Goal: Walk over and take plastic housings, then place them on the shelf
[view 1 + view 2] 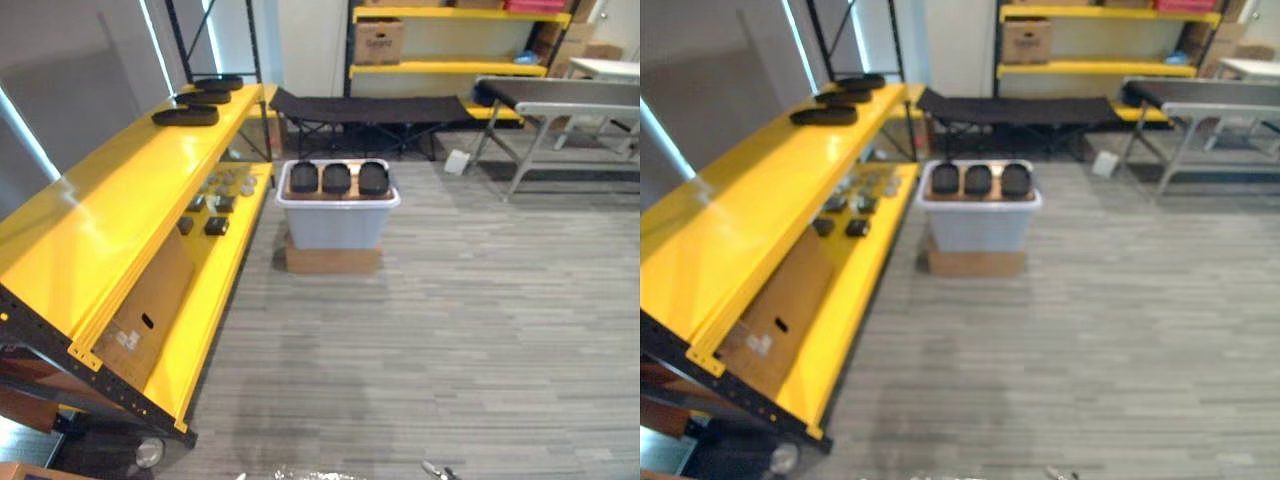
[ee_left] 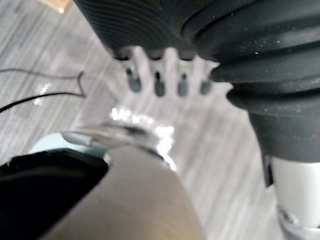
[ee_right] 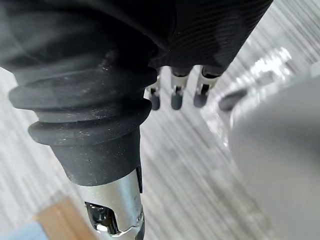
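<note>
Three black plastic housings (image 1: 336, 178) lie side by side on top of a pale grey bin (image 1: 338, 203) that stands on the floor ahead, beside the end of a yellow shelf (image 1: 130, 200) on my left. More black housings (image 1: 185, 116) rest in a row at the far end of the shelf's top board. My left hand (image 2: 157, 75) hangs over the grey floor with its fingers straight and nothing in it. My right hand (image 3: 175, 95) hangs the same way, fingers relaxed and holding nothing. Both hands are far from the bin.
The bin sits on a flat cardboard box (image 1: 332, 260). Small dark parts (image 1: 215, 205) and a leaning cardboard sheet (image 1: 145, 310) occupy the lower shelf board. A black folding cot (image 1: 370, 108), a grey conveyor table (image 1: 570, 95) and another yellow rack (image 1: 450, 68) stand behind.
</note>
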Motion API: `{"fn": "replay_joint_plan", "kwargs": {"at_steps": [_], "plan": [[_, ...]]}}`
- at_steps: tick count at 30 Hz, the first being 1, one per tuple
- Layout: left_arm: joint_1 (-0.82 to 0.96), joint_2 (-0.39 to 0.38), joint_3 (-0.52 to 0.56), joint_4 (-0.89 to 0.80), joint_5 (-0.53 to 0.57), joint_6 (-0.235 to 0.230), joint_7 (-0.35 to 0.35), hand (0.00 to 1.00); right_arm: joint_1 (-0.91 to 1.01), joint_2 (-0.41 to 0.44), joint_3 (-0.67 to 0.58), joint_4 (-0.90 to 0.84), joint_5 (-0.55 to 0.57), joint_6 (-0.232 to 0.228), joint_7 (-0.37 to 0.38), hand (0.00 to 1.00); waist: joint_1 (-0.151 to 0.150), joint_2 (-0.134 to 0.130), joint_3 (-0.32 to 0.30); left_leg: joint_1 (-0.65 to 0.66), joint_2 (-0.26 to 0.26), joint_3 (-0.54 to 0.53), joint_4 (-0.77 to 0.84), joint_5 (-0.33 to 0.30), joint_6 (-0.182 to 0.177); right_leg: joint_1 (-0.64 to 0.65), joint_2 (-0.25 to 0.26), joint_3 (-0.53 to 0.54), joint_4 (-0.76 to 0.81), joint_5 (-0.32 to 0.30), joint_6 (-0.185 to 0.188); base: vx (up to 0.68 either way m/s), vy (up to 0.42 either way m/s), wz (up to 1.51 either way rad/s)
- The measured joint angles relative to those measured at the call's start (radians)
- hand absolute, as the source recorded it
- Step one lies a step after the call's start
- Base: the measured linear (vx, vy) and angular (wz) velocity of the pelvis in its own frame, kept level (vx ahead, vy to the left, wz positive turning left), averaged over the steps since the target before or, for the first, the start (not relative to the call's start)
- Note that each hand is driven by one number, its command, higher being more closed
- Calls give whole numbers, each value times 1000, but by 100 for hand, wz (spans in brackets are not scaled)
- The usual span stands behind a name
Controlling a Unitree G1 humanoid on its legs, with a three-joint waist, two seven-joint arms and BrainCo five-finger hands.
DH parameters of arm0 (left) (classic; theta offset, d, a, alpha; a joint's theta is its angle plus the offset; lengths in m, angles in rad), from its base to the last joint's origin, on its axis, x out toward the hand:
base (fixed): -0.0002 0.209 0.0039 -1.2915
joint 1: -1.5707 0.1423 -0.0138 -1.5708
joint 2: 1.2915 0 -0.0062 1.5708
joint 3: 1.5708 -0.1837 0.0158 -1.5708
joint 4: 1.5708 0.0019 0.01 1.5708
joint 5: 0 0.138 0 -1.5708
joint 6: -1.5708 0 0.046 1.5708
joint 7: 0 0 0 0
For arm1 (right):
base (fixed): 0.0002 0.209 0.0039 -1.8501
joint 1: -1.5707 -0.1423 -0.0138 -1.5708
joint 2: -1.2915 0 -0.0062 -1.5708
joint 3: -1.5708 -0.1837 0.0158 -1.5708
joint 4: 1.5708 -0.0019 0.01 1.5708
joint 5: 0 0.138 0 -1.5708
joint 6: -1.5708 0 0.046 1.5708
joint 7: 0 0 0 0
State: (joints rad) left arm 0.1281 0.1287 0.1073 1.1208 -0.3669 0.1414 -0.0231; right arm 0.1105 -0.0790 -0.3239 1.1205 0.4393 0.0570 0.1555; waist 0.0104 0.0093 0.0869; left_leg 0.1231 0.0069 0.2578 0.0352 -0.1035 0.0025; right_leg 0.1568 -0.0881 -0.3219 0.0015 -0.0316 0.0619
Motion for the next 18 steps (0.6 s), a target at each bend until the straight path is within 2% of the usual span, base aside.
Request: {"fn": "replay_joint_plan", "kwargs": {"at_steps": [7, 12, 18], "plan": [[-18, 4, 0, 4, -9, -2, -16, 0, -18, 10, -21, 6, -1, 14, -6, 0, -2, -15, 12, 62, -19, 18, -109, 37, -16, 24, -1, -5, -32, 10, 17, 29, 19, -4], [-27, 15, -3, 4, -26, 0, -33, 0, -41, 31, -22, 6, -1, 17, -6, 0, -3, -34, 35, 71, -23, 22, -115, 40, -17, 28, -5, -11, -32, 10, 26, -2, 3, -1], [-28, 6, -12, 4, -27, -3, -36, 0, -56, 34, -30, 6, -2, 18, -6, 0, -15, -17, 42, 71, -30, 17, -121, 43, -21, 33, -13, -33, -32, 9, 30, -41, -3, 5]]}}
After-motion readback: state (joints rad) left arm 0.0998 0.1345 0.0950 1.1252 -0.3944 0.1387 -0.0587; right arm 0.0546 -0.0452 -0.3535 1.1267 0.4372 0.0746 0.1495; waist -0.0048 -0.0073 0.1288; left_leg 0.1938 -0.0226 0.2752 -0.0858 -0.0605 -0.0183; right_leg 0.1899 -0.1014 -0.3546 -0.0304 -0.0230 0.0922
